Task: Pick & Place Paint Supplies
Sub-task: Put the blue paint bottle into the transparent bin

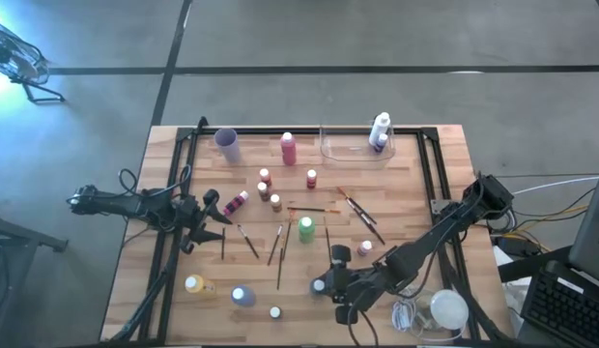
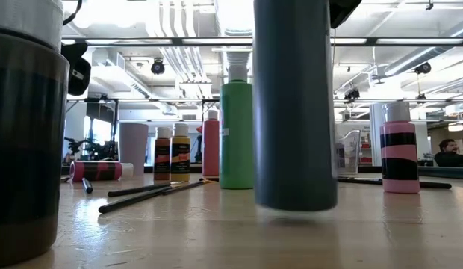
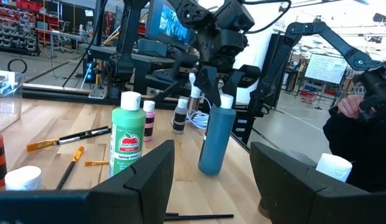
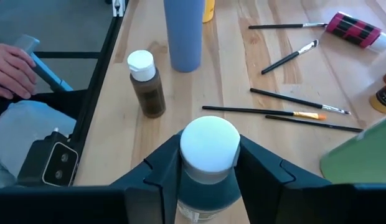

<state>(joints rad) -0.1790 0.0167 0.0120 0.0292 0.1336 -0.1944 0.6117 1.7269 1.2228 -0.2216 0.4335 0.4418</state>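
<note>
I have the right gripper [image 4: 207, 163] clamped on a blue white-capped paint bottle [image 3: 216, 132] near the wooden table's [image 1: 430, 193] front edge; left gripper [image 3: 211, 167] jaws apart, empty. Green bottle [image 3: 127, 143] label unreadable.

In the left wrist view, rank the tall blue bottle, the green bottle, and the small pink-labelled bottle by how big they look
1. Tall blue bottle, held at its white cap by the right gripper.
2. Green bottle with white cap, nearly as tall; it may simply be nearer the camera.
3. Small pink-labelled bottle, clearly smallest.
</note>
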